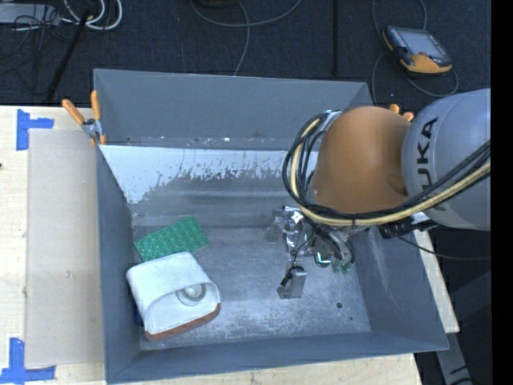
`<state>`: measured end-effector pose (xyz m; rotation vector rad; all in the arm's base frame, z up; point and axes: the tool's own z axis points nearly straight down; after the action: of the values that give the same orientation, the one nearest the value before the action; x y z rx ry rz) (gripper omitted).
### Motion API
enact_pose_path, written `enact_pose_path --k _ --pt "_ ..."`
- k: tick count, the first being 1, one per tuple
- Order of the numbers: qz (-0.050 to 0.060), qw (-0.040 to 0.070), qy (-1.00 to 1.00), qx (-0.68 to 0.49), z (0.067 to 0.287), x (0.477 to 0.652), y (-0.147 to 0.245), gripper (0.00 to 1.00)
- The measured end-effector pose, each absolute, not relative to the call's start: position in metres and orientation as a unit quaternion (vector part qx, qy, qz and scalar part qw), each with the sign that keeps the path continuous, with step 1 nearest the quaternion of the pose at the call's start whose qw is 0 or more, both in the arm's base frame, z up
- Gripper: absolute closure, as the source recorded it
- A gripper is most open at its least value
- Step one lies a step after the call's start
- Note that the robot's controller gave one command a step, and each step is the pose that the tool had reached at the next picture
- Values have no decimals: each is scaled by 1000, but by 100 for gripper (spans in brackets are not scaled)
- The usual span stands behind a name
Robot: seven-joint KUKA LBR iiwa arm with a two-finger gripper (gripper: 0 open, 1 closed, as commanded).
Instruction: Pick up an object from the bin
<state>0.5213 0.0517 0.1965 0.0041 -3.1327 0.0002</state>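
End effector low over bare floor of bin, right of centre; released or clenched: cannot tell. White rounded object and green textured pad touching at left. No pick evident yet.

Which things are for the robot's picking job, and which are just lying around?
For the job: the gripper, the grey bin, the green bumpy mat and the white thing with a brown bottom, both at the bin's left.
Lying about: two orange gadgets and cables on the dark floor beyond the bin.
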Motion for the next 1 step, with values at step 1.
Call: enact_pose_path --k 1 --pt "0 5 -998 -65 76 504 119 0"
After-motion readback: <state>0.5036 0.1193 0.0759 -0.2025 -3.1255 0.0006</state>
